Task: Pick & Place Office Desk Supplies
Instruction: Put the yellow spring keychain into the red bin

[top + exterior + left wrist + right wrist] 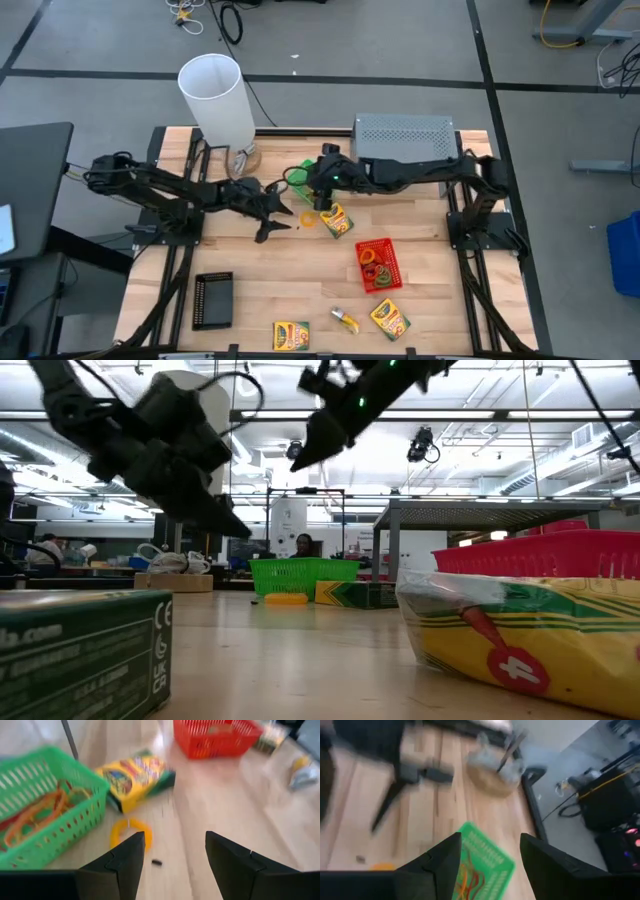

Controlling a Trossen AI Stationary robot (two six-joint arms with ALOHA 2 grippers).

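My left gripper (276,218) hangs open and empty above the table, just left of an orange loop band (308,218); the band lies flat ahead of its fingertips (131,831). My right gripper (308,188) is open and empty above the green tray (298,178), which holds orange and red bands (35,815) and shows below its fingers (482,862). A crayon box (336,221) lies flat beside the loop. A red tray (378,265) with loops stands nearer the front. In the low view both grippers hang clear of the table: the left (215,510) and the right (310,445).
A tall white cylinder (218,98) and a grey perforated riser (403,137) stand at the far edge. A black tray (213,300), two crayon boxes (291,335) (390,318) and a small yellow item (345,320) lie near the front edge.
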